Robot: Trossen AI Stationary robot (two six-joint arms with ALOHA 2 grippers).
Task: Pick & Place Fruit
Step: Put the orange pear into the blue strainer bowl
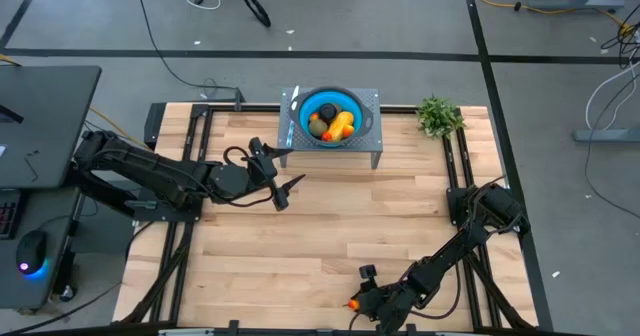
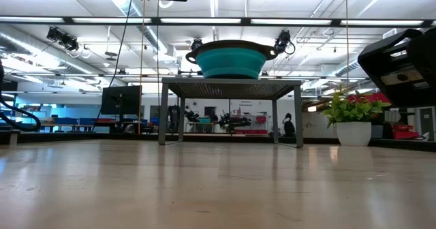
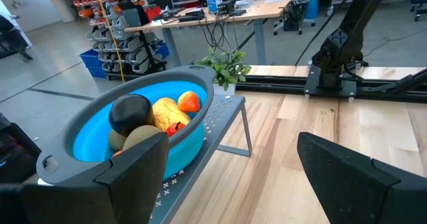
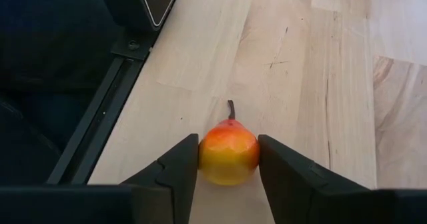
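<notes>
Bare wood lies between me and the raised stand (image 1: 372,126). The plant (image 1: 438,115) stands to its right.

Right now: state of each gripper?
Left gripper: open, empty, near the blue bowl on its stand.
Right gripper: fingers closing against an orange-yellow fruit on the table's front edge; a firm grip cannot be told.

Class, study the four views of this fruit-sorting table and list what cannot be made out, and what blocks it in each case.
- Low view: fruit inside the teal bowl, hidden by its wall.
- Low view: right gripper and its orange-yellow fruit, out of frame.
- High view: right gripper at the table's near edge; whether the fruit is lifted is too small to tell.
- Left wrist view: lower fruits in the bowl, covered by the black fruit and a finger.
</notes>
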